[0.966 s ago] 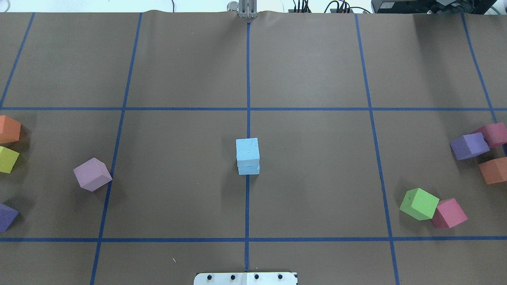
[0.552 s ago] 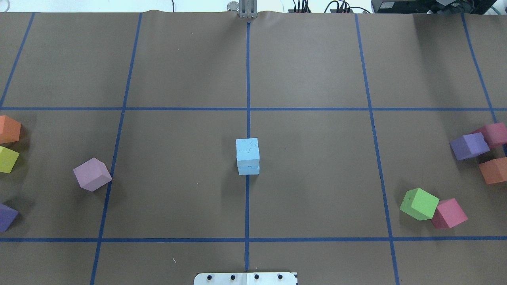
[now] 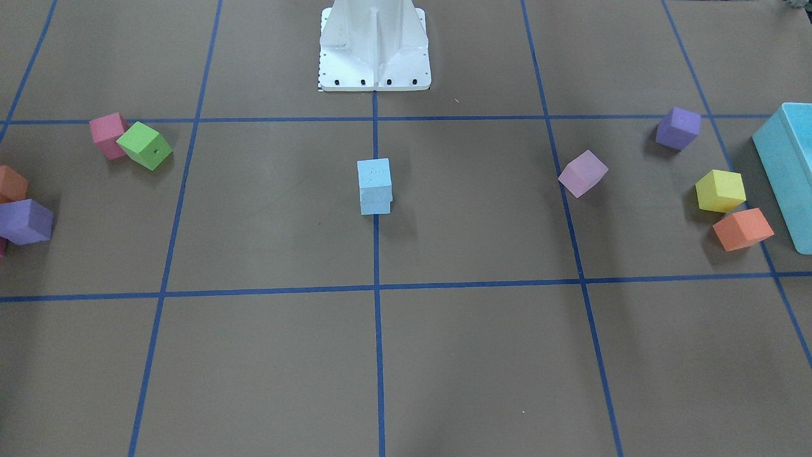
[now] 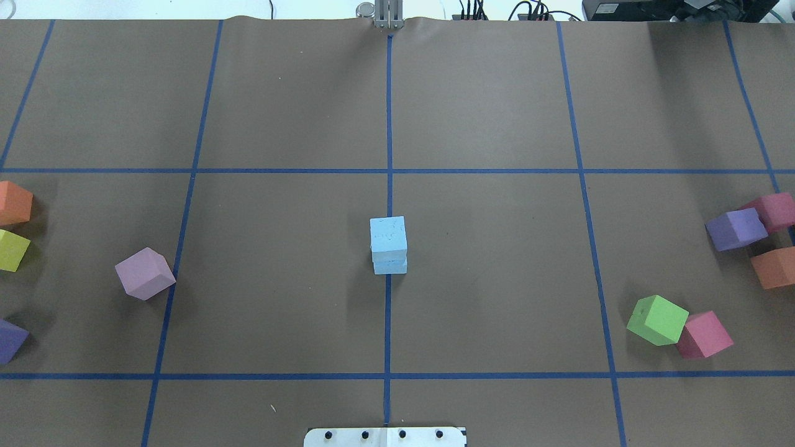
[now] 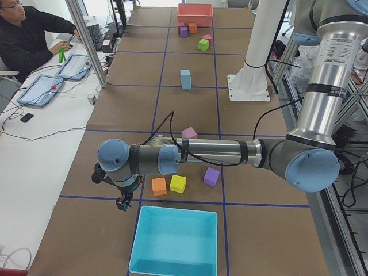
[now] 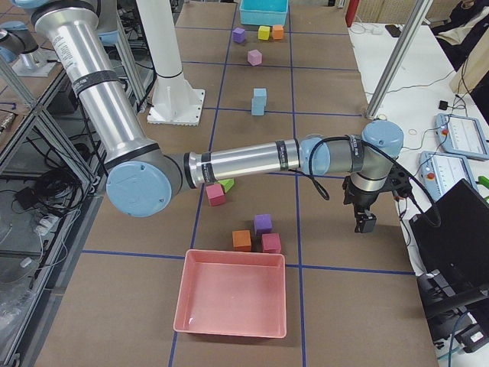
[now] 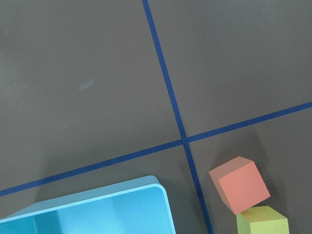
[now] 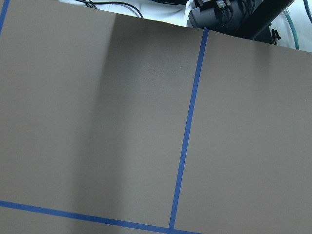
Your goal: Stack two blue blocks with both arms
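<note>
The two pale blue blocks stand stacked at the table's centre on the middle blue line: the top one [image 4: 389,234] rests squarely on the bottom one [image 4: 390,266]. The stack also shows in the front-facing view [image 3: 374,185], the left view [image 5: 185,79] and the right view [image 6: 260,101]. My left gripper [image 5: 122,204] hangs far from the stack, near the turquoise box [image 5: 175,241]. My right gripper [image 6: 365,223] hangs far out near the table's operator-side edge. I cannot tell whether either is open or shut. Neither holds anything I can see.
Purple [image 4: 145,273], orange [image 4: 12,203] and yellow [image 4: 11,249] cubes lie on the left. Green [image 4: 657,319], pink [image 4: 704,334], purple [image 4: 736,228] and orange [image 4: 773,267] cubes lie on the right. A pink tray [image 6: 231,301] stands at the right end. The white pedestal [image 3: 374,47] stands behind.
</note>
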